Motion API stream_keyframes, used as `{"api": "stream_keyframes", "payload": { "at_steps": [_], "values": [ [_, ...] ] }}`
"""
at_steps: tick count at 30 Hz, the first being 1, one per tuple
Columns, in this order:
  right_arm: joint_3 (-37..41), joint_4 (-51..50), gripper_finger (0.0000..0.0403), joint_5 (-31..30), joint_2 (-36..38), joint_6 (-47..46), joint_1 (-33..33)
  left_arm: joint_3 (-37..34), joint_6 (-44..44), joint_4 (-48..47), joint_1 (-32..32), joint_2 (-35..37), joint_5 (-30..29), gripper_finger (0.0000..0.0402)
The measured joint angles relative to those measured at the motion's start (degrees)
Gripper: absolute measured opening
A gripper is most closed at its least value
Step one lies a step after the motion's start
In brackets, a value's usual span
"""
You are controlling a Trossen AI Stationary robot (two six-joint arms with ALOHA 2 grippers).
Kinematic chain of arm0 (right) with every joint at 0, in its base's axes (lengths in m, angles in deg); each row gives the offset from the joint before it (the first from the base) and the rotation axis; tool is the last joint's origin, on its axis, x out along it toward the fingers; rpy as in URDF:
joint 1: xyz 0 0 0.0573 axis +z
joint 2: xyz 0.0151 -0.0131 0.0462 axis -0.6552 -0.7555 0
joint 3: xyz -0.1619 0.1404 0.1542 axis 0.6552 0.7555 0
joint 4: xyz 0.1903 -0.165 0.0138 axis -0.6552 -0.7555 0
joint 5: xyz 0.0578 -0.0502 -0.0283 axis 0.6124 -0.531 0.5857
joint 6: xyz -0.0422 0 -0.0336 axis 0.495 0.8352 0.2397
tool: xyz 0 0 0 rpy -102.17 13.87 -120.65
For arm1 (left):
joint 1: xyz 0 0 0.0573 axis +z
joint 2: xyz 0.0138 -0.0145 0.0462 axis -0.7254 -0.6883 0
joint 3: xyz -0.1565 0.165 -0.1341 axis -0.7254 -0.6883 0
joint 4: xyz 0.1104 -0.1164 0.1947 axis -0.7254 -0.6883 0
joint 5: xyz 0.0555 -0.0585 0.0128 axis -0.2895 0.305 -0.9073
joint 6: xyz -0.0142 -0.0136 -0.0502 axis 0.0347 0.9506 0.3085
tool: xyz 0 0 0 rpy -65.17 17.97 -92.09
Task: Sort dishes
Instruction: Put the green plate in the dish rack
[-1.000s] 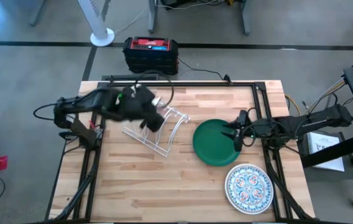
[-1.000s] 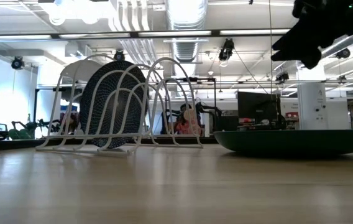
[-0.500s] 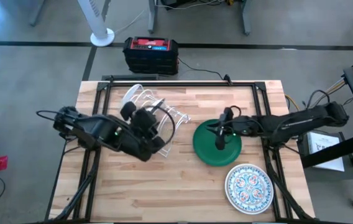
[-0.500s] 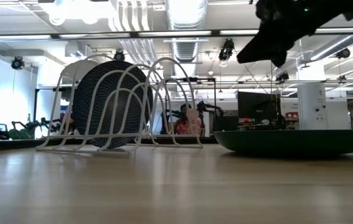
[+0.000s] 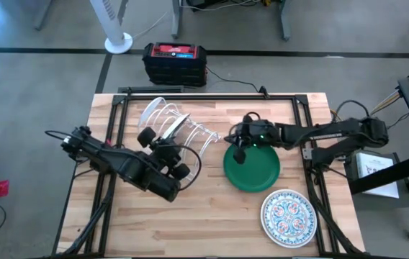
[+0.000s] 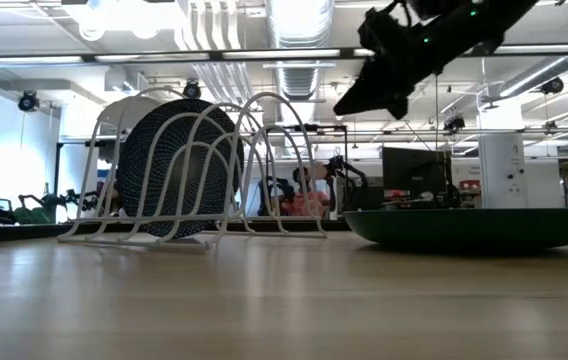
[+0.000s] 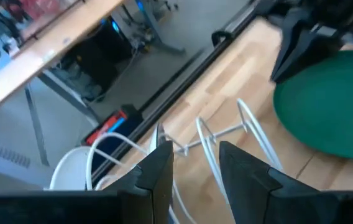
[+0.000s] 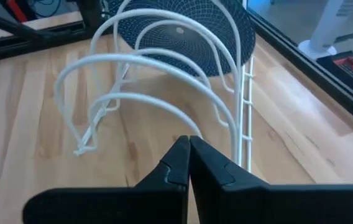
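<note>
The left pincer (image 5: 178, 171) hovered over the wooden worktop (image 5: 212, 216), its fingers (image 7: 158, 171) parted with a clear gap and nothing between them. Just ahead of it stood the white wire rack (image 5: 179, 133), and in one of the rack's slots a dark teal-blue plate (image 6: 179, 165) stood upright on edge, close in front of that pincer. A second, paler plate (image 5: 153, 110) seemed to sit in the rack's far end, though the overhead view was too cluttered by wires to be sure.

To the right of the rack, the right pincer (image 5: 239, 153) hung in the air with its two fingers (image 8: 189, 158) pressed tight together, gripping nothing. It pointed toward the rack, whose hoops rose directly before its tips. Beneath and just behind that pincer lay the green plate (image 5: 252, 167), flat on the worktop, with the pincer clear above the plate's rack-side rim; in the low view the pincer was plainly raised well off the dish. Farther back and to one side of the same pincer, near the worktop's corner, rested the floral plate (image 5: 288, 217), flat and apart from the green one.
</note>
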Motion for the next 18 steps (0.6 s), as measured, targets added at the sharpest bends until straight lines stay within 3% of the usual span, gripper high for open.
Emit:
{"api": "stream_keyframes", "payload": {
  "at_steps": [8, 18],
  "values": [
    [-3.41, 4.11, 0.0001, 5.83, -8.06, 1.47, -3.21, -0.18, -1.11, 0.00, -0.77, 1.18, -2.60, 0.0119],
    [-8.01, 4.44, 0.0001, 5.62, -14.65, 2.95, -3.29, -0.93, -1.50, -0.01, -0.77, 1.39, -2.65, 0.0119]
  ]
}}
